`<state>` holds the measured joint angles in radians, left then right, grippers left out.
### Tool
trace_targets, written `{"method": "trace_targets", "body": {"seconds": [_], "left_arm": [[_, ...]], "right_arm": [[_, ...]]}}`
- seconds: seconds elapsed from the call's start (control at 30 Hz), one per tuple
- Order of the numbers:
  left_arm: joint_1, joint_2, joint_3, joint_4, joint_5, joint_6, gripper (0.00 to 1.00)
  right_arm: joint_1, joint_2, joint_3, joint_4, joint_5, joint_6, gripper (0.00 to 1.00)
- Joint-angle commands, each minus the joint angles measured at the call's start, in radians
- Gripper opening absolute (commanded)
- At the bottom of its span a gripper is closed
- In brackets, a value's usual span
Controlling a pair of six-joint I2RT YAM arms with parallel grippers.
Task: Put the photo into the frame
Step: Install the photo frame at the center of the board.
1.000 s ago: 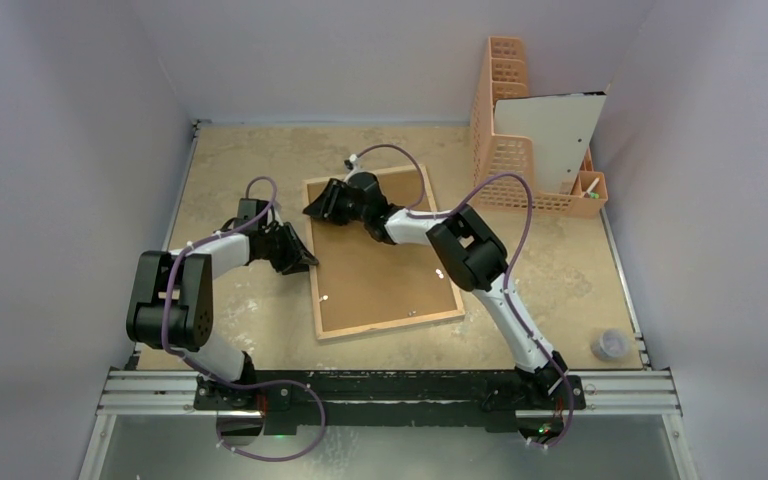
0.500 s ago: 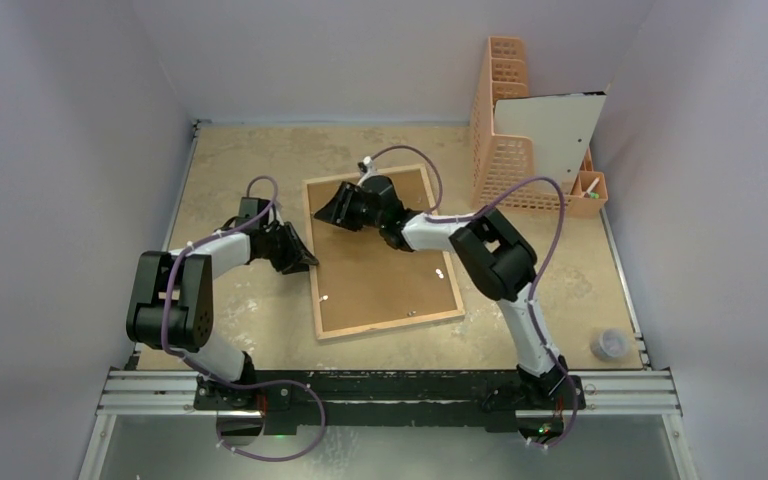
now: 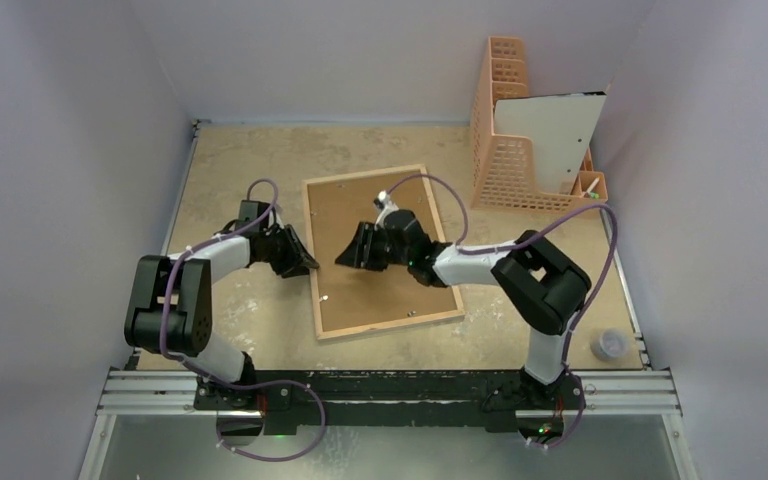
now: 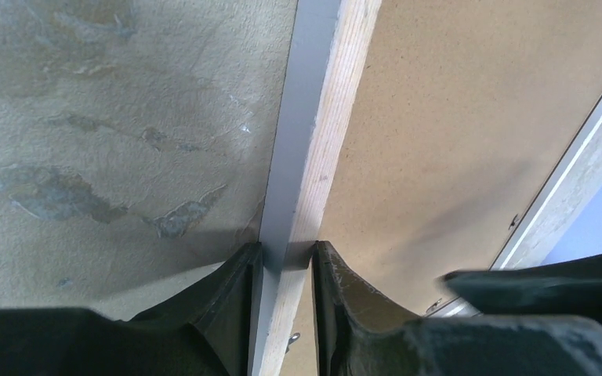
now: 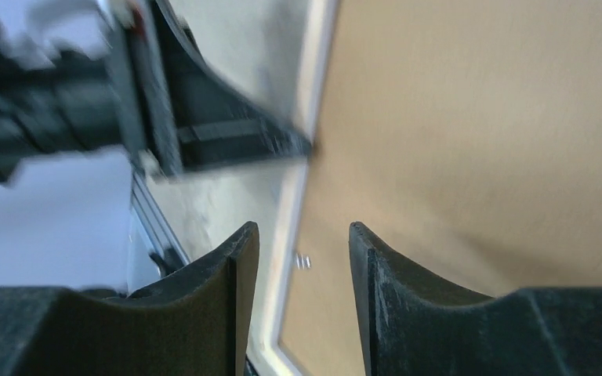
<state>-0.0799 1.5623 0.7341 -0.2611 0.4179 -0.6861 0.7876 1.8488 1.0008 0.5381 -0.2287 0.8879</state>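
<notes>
The frame (image 3: 390, 325) lies face down on the table, its light wood rim up and the brown backing board (image 3: 360, 295) inside it. My left gripper (image 3: 310, 262) is shut on the frame's left rim; the left wrist view shows the fingers (image 4: 286, 254) on either side of the wood-and-white rim (image 4: 313, 133). My right gripper (image 3: 348, 252) is open and empty just above the backing board's left half. In the right wrist view its fingers (image 5: 303, 235) hang over the board (image 5: 478, 141) near the rim (image 5: 290, 204). A large white sheet (image 3: 550, 135) leans in the orange basket.
The orange mesh basket (image 3: 505, 150) stands at the back right with small items in its end pocket. A small grey cup (image 3: 610, 345) sits at the near right edge. Purple-grey walls close in the table on three sides.
My right gripper has moved from the frame's far left corner toward the near side, over the middle of the board, and its elbow has swung right. The left gripper has stayed on the rim.
</notes>
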Motion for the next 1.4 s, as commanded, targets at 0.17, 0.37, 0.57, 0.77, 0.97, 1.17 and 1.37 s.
{"method": "trace_targets", "body": {"seconds": [0.17,0.37,0.57,0.77,0.97,1.17,1.37], "left_arm": [[-0.004,-0.032,-0.035,-0.002,0.006,0.025,0.21],[-0.003,-0.034,-0.036,-0.001,0.006,0.023,0.2],[-0.003,-0.031,-0.045,-0.001,0.007,0.021,0.2],[-0.004,-0.033,-0.048,-0.001,0.007,0.02,0.2],[-0.004,-0.038,-0.052,-0.003,0.007,0.02,0.2],[-0.004,-0.044,-0.051,-0.009,0.007,0.02,0.2],[-0.003,-0.045,-0.033,-0.021,0.001,0.025,0.2]], "right_arm": [[0.181,0.01,-0.116,0.168,-0.002,0.104,0.4],[0.217,0.079,-0.088,0.181,0.024,0.127,0.39],[0.23,0.12,-0.058,0.186,0.027,0.121,0.45],[0.237,0.149,-0.04,0.173,0.059,0.12,0.47],[0.239,0.161,-0.029,0.143,0.105,0.116,0.47],[0.239,0.166,-0.014,0.136,0.121,0.097,0.47],[0.238,0.078,-0.061,0.231,0.031,0.016,0.49]]}}
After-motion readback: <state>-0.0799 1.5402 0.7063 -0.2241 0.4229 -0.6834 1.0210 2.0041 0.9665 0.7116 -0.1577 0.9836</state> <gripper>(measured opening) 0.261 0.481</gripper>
